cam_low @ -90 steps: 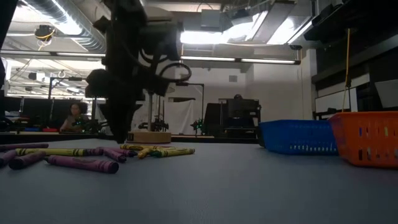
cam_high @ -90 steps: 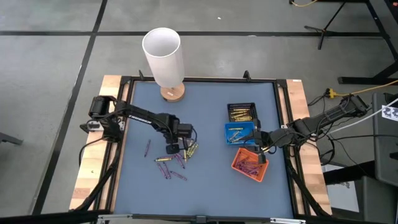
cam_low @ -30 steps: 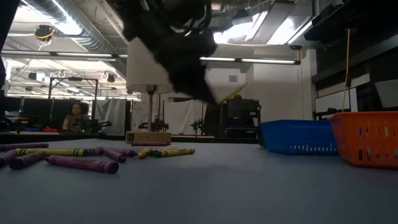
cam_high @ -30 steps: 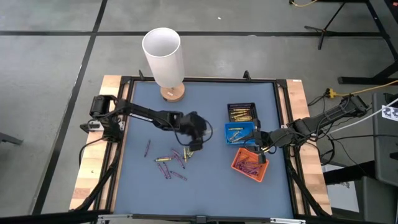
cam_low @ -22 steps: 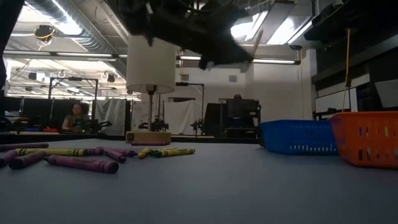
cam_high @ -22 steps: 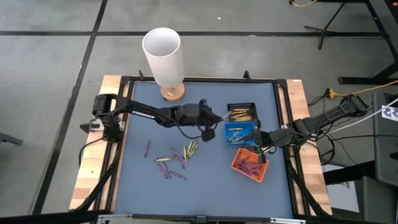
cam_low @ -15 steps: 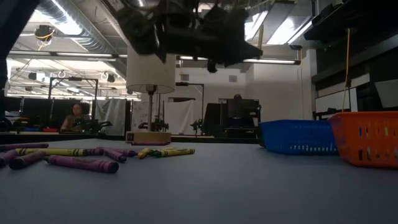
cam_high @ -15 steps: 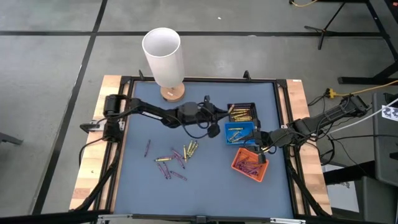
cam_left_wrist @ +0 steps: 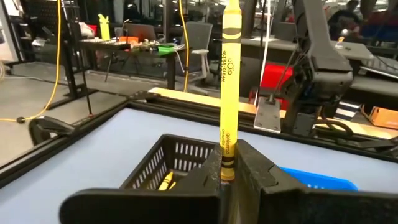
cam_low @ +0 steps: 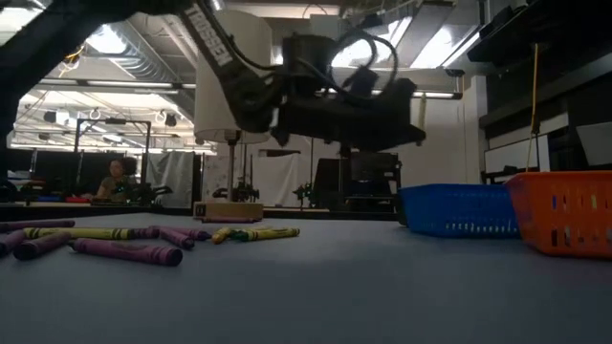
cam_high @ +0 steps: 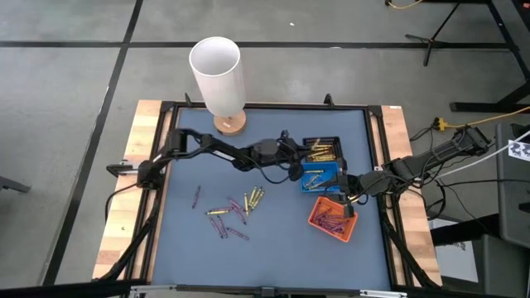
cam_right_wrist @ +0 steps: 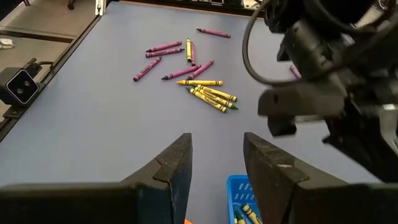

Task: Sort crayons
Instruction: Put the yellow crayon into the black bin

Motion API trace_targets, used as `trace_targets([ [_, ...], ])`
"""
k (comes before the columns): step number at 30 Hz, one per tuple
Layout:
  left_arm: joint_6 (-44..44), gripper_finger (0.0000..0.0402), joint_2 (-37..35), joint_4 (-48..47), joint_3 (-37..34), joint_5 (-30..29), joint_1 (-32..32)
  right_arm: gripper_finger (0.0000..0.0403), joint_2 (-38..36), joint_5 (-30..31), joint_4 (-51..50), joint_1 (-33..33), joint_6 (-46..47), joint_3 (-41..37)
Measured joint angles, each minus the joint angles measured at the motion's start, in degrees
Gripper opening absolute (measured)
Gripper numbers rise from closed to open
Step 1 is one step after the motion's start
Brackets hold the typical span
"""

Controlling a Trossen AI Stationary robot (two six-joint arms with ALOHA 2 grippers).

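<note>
Standing upright, yellow crayon [cam_left_wrist: 227,87], black bands, pinched in left end effector [cam_left_wrist: 229,180]

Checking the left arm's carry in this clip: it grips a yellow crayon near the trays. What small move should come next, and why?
Probably ease forward over the black tray and open. The left gripper is shut on a yellow crayon standing upright, and the black tray just ahead already holds yellow crayons. The right gripper waits open by the blue tray.
</note>
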Motion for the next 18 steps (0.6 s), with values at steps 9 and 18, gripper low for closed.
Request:
trace_targets([
  [9, 0.0, 0.0011, 3.4, -6.2, 7.6, -0.8, 0.0, 0.0143, 0.0, 0.0, 0.0, 0.0, 0.0, 0.0],
  [18, 0.0, 0.0072, 3.4, -8.6, 7.5, -6.6, 0.2, 0.0143, 0.0, 0.0, -0.1, 0.0, 0.0, 0.0],
])
